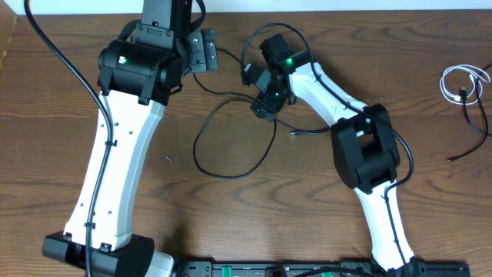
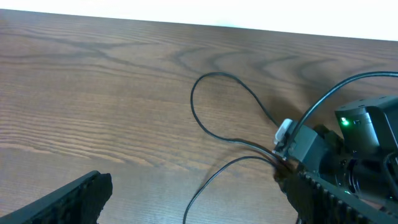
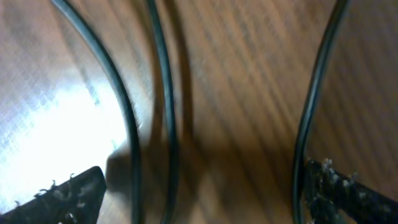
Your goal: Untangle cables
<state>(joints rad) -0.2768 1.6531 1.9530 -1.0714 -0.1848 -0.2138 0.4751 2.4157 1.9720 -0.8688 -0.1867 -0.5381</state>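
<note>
The thin black looped cable (image 3: pixel 165 99) is not yet untangled, its strands being only straddled by the released right claw (image 3: pixel 202 171).

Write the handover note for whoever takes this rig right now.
Left gripper: open, empty, at the far side.
Right gripper: open, low over the black cable loop in the middle, with strands between its fingers and nothing clamped.
White cable: coiled at the right edge, with a second black cable beside it.
Done: the white cable lies apart from the middle loop.
Left: straighten the loop. Check the right-edge pair, since I cannot tell whether it is tangled.
</note>
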